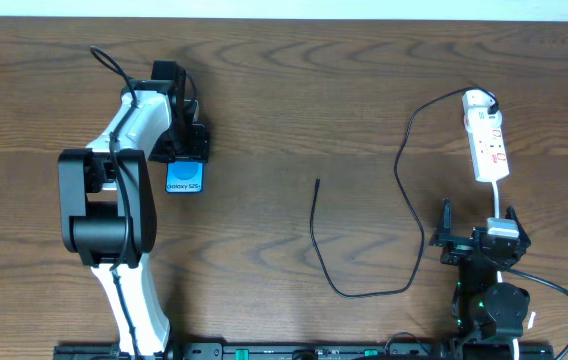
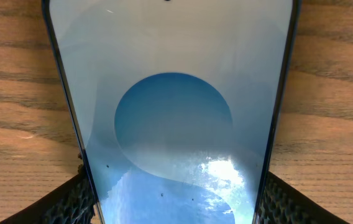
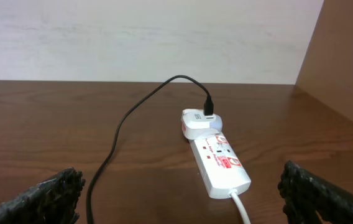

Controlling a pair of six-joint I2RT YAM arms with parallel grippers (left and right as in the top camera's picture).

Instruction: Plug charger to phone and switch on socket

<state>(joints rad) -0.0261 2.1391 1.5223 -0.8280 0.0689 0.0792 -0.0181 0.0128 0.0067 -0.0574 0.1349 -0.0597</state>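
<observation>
Clamping the phone (image 1: 184,179) by its edges at the table's (image 1: 284,90) 10 o'clock, the left gripper (image 2: 178,202) covers only the start: the charger tip (image 1: 317,182) lies unplugged near centre, and the wide-open right gripper (image 3: 183,199) sits at 6 o'clock of the untouched power strip (image 1: 487,140).

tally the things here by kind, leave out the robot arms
phone: 1
charger cable: 1
power strip: 1
white plug adapter, seated in the strip: 1
total: 4
</observation>
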